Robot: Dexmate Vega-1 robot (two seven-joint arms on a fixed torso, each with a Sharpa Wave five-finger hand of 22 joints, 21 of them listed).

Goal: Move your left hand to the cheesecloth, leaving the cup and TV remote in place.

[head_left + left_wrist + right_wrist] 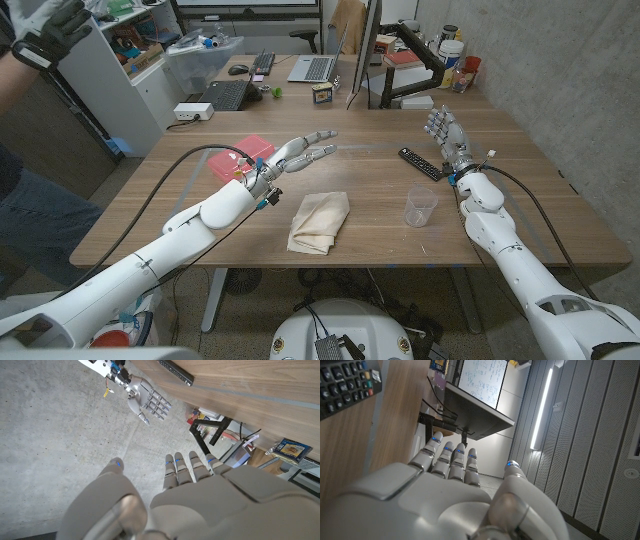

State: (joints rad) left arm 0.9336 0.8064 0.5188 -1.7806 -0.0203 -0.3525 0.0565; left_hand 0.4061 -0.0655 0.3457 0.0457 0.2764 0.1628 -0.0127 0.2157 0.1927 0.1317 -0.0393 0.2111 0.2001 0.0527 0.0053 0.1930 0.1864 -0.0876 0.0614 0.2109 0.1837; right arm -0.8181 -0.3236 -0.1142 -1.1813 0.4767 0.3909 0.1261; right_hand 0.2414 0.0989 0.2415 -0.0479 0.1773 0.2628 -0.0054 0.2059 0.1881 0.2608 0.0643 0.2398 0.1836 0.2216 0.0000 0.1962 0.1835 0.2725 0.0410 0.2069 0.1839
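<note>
- The cheesecloth (319, 222) lies crumpled on the counter (370, 245), near the front edge and centre, with your left hand (300, 153) raised just beyond its far left corner; that hand is released, fingers straight and apart, grasping nothing.
- Bring the hand back toward you and down onto the cloth's middle; settle gently.
- Keep the approach on the cloth's left side; the cup (420, 207) stands to its right, the TV remote (419, 163) farther back.
- Your right hand (446, 135) stands upright by the remote, fingers extended, empty; leave it there.
</note>
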